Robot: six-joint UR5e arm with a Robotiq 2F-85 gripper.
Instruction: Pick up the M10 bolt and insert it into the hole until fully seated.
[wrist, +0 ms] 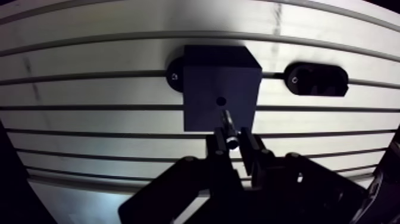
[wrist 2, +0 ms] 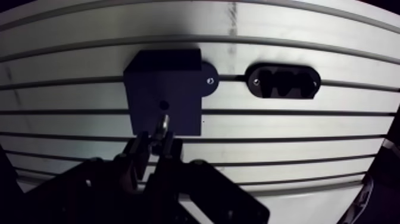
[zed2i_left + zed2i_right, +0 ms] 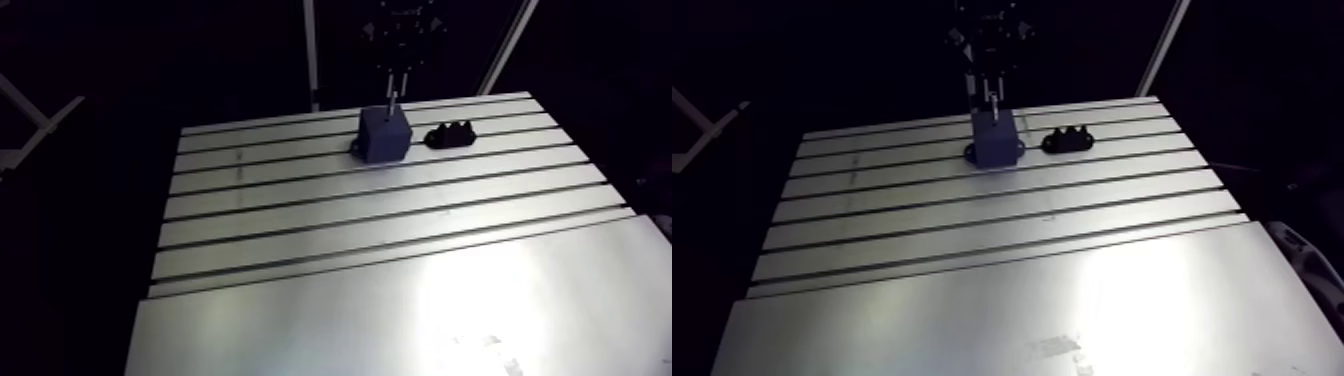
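Pincer (image 1: 233, 144), two black fingers, is pinching the small shiny steel M10 bolt (image 1: 228, 125) btwn its tips. The bolt's free end points ahead toward the dark blue square block (image 1: 202, 95). The small round hole (image 1: 221, 100) in the block's top face sits just ahead of the bolt tip and a bit offset, so I'd judge it's not yet entered. Can't tell if the tip touches the face.

To do this well: line the shank axis up w/ the hole first, square the bolt vs the face, then go down slow & straight. If the tip catches the rim, back off & re-centre, don't force it. Hold the grip firm so the bolt can't tilt.

Beyond the block, off to one side of the pincer, a black oblong holder w/ recesses (image 1: 315, 79) sits on the slotted aluminium worktop (image 1: 89, 119). It's well apart from the hole, so probably no obstacle.
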